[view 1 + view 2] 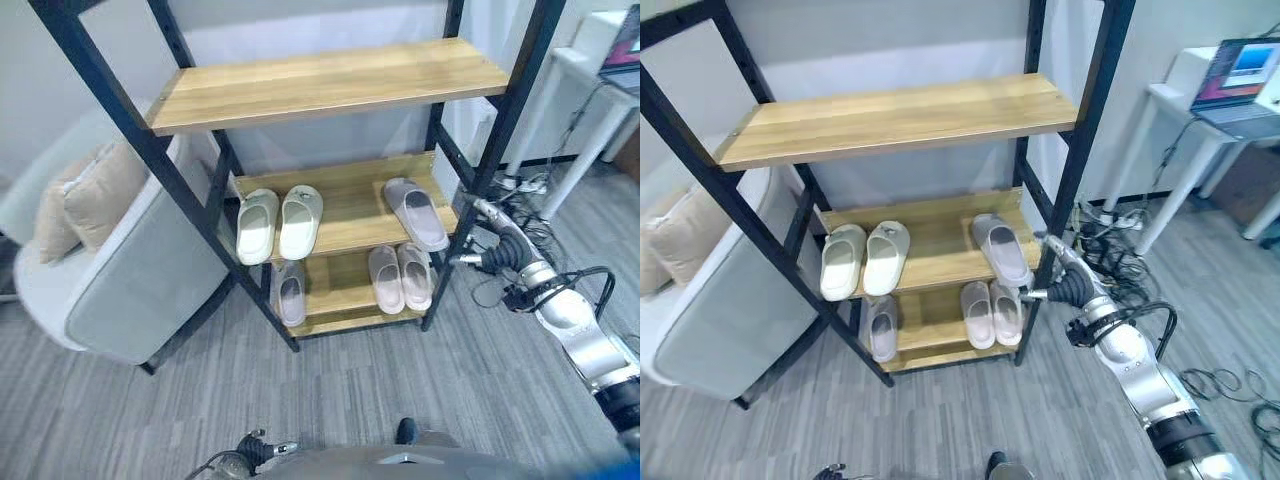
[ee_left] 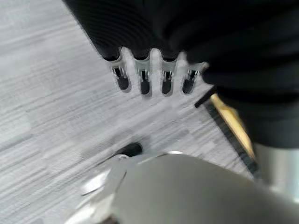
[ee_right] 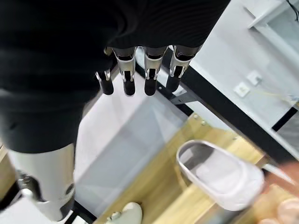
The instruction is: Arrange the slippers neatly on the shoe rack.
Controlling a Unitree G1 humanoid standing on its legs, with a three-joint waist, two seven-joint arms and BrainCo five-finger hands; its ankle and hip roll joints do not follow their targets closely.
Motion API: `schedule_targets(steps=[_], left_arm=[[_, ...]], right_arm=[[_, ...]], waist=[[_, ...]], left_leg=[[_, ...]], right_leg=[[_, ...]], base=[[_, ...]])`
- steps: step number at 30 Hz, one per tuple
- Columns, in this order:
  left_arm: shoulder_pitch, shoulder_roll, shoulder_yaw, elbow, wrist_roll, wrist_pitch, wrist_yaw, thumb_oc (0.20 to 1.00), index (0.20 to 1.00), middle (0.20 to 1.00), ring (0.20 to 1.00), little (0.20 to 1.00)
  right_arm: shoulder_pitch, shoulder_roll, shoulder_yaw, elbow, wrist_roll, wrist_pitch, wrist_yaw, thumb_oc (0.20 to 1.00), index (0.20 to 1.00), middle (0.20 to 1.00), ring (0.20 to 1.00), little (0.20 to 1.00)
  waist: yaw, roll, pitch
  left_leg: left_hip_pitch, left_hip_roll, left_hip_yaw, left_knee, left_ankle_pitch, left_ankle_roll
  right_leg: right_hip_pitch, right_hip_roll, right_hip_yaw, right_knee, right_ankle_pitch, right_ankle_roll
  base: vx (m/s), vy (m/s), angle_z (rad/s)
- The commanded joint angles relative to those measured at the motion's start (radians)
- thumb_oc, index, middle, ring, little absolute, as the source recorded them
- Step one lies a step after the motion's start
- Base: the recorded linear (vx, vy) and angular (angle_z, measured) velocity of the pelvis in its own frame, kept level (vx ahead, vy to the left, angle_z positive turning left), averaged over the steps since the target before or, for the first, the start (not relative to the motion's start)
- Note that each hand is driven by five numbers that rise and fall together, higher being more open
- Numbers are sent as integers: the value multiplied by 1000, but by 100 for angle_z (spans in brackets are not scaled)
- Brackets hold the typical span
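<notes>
We have our right hand (image 1: pixel 1055 262) at the right front post of the shoe rack (image 1: pixel 330 85), its fingers (image 3: pixel 127 79) straight and holding nothing, just beside the lone grey-lilac slipper (image 1: pixel 415 212) that lies skewed at the right end of the middle shelf. The cream pair (image 1: pixel 279 224) sits side by side at that shelf's left end; on the bottom shelf a pink pair (image 1: pixel 400 277) lies to the right and a single grey slipper (image 1: pixel 290 292) to the left. We judge the skewed slipper needs turning square to the shelf's front edge, so we should nudge its heel gently, keeping clear of the post. Our left hand (image 2: pixel 152 77) hangs over the floor, fingers relaxed and empty.
</notes>
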Motion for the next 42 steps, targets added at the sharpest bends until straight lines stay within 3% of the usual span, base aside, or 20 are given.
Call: schedule_targets(steps=[1, 3, 6, 7, 9, 11, 18, 26, 30, 34, 35, 36, 37, 39, 42], left_arm=[[-19, -29, -6, -6, 10, -29, 23, 1000, 1000, 1000, 1000, 1000], [-11, -29, -22, -12, 9, -33, 32, 1000, 1000, 1000, 1000, 1000], [-15, -22, -25, 29, 27, -27, 43, 1000, 1000, 1000, 1000, 1000], [-3, -17, -32, 40, 46, -24, 49, 1000, 1000, 1000, 1000, 1000], [-5, -14, -30, 55, 56, -18, 48, 1000, 1000, 1000, 1000, 1000], [3, -9, -31, 63, 73, -15, 50, 1000, 1000, 1000, 1000, 1000], [-7, 16, -17, 56, 54, -15, 56, 1000, 1000, 1000, 1000, 1000], [6, 10, -29, 49, 83, -17, 42, 1000, 1000, 1000, 1000, 1000], [-23, 20, -36, 44, 77, -19, 45, 1000, 1000, 1000, 1000, 1000], [-63, 15, -29, 36, 56, -12, 77, 1000, 1000, 1000, 1000, 1000], [-70, 1, -10, 39, 52, 0, 111, 1000, 1000, 1000, 1000, 1000], [-68, 1, -11, 39, 52, 0, 112, 1000, 1000, 1000, 1000, 1000], [-62, -12, -6, 42, 61, 5, 132, 1000, 1000, 1000, 1000, 1000], [-46, -27, -4, 38, 77, 4, 152, 1000, 1000, 1000, 1000, 1000], [-33, -36, -7, 33, 87, 4, 165, 1000, 1000, 1000, 1000, 1000]], right_arm=[[-14, 3, -13, -94, 16, -76, -35, 1000, 1000, 1000, 1000, 1000], [-36, -12, 5, -89, 14, -74, -39, 1000, 1000, 1000, 1000, 1000], [-77, -31, 34, -71, -12, -75, -49, 1000, 1000, 1000, 1000, 1000], [-104, -36, 45, -53, -28, -67, -50, 1000, 1000, 1000, 1000, 1000], [-110, -34, 48, -52, -41, -62, -53, 1000, 1000, 1000, 1000, 1000], [-134, -16, 61, -19, -52, -46, -64, 1000, 1000, 1000, 1000, 1000], [-210, 29, 108, -3, -96, -27, -87, 1000, 1000, 1000, 1000, 1000], [-174, 60, 116, -24, -134, -23, -75, 1000, 1000, 1000, 1000, 1000], [-244, 79, 180, -15, -133, -16, -59, 1000, 1000, 1000, 1000, 1000], [-182, 192, 162, -45, -215, 15, -128, 1000, 1000, 1000, 1000, 1000], [-83, 239, 105, -80, -356, 56, -240, 1000, 1000, 1000, 1000, 1000], [-80, 239, 104, -82, -358, 57, -241, 1000, 1000, 1000, 1000, 1000], [-28, 247, 76, -122, -457, 77, -313, 1000, 1000, 1000, 1000, 1000], [46, 245, 69, -172, -560, 91, -367, 1000, 1000, 1000, 1000, 1000], [103, 248, 61, -237, -572, 94, -393, 1000, 1000, 1000, 1000, 1000]], waist=[[14, -79, 35], [31, -70, 58], [49, -90, 56], [58, -73, 42], [47, -78, 29], [41, -83, 8], [49, -104, -1], [63, -129, 1], [80, -148, 37], [74, -162, 76], [53, -162, 73], [54, -162, 72], [40, -159, 63], [22, -153, 41], [2, -145, 17]], left_leg=[[-26, -40, 10, 211, -44, -5], [-87, -45, -33, 216, -16, 0], [-121, -22, -72, 41, -6, -17], [-78, -34, -135, -69, -17, -13], [-52, -51, -159, -99, -24, -13], [-12, -79, -140, -132, -41, -1], [18, -101, -65, -162, -73, 43], [8, -119, -55, -157, -95, 59], [-39, -128, -59, -143, -92, 64], [-89, -141, -61, -104, -102, 76], [-90, -146, -55, -99, -111, 85], [-90, -146, -54, -98, -112, 85], [-90, -151, -48, -98, -109, 91], [-76, -153, -37, -106, -115, 97], [-50, -156, -20, -123, -118, 101]], right_leg=[[173, -19, 39, -89, -25, 67], [182, -7, 41, -76, -44, 56], [199, -19, 48, -76, -58, 75], [197, -14, 66, -67, -71, 83], [197, -26, 77, -62, -65, 91], [208, -50, 100, -86, -46, 107], [193, -99, 149, -138, -5, 152], [187, -120, 151, -158, 17, 172], [145, -129, 150, -153, 32, 181], [109, -141, 152, -130, 42, 187], [103, -146, 159, -121, 47, 192], [102, -147, 159, -121, 47, 192], [97, -152, 164, -120, 57, 195], [100, -157, 171, -123, 64, 199], [105, -163, 182, -130, 73, 204]], base=[[-3, -261, 82], [51, -111, 31], [138, 56, -48], [197, 141, -45], [194, 151, -36], [209, 212, -29], [97, 199, -20], [18, 74, -10], [-103, 60, 0], [-87, 97, -3], [-31, 126, 9], [-18, 142, 12], [24, 78, 6], [54, 101, -2], [41, 74, -9]])
